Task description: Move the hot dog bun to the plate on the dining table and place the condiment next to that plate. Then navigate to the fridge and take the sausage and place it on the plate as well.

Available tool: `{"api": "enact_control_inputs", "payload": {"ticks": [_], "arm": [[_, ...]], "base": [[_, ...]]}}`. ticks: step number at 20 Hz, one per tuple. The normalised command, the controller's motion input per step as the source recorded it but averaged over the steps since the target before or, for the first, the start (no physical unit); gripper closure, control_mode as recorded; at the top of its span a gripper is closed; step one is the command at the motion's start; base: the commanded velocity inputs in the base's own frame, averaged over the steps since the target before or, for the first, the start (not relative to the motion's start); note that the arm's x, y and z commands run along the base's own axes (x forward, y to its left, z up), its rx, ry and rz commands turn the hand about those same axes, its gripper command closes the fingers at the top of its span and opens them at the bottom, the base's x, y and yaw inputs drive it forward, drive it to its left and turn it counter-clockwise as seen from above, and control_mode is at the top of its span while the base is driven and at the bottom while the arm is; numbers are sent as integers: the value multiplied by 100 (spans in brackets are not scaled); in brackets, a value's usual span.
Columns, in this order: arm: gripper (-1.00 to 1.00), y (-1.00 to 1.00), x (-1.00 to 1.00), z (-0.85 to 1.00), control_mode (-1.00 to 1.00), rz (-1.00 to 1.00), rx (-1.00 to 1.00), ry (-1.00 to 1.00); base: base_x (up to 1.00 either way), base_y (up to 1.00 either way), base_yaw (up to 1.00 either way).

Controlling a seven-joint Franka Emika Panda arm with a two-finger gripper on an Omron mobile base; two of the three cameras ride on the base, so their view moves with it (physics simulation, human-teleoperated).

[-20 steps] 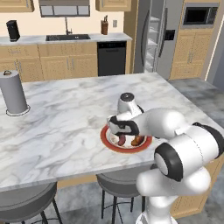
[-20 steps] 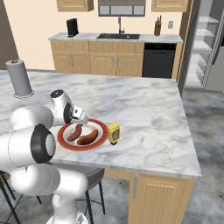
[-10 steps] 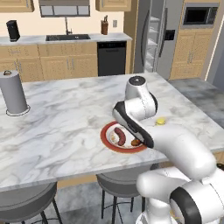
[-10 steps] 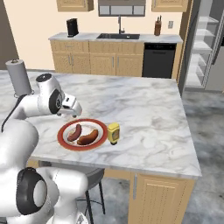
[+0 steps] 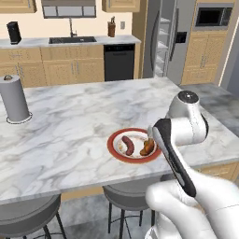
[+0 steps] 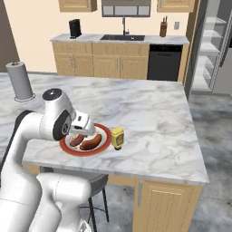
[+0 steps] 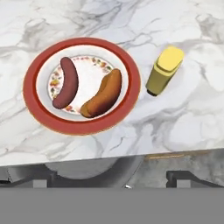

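The hand (image 6: pixel 85 125) hangs above the near edge of the plate (image 7: pixel 35 113), clear of everything on it. Its fingers are hard to make out, so whether it stands open cannot be told from the views; nothing is gripped.

The plate is round, with a broad red rim and a white centre bearing a small floral pattern. It rests on the marble surface (image 5: pixel 74 126), white with grey veining, close to the near edge. Two items lie side by side on the plate: the sausage (image 7: pixel 66 89), dark red-brown, smooth and slightly curved, and the hot dog bun (image 7: pixel 104 94), orange-brown and elongated. They are close together; contact between them cannot be confirmed.

The condiment (image 7: pixel 163 71), a yellow squeeze bottle with a black cap, stands upside down on the surface just beside the plate, not touching it.

In the left base view the forearm covers the right edge of the plate and hides the condiment. A grey paper towel roll (image 5: pixel 15 100) stands well apart, far left.
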Motion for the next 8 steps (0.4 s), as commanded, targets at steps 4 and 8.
{"api": "enact_control_inputs", "payload": {"ticks": [4, 8], "arm": [[-100, -71, -72, -23, -100, 0, 0, -7], [-100, -55, -8, -24, -100, -5, 0, -5]], "base": [[0, 0, 0], [0, 0, 0]]}}
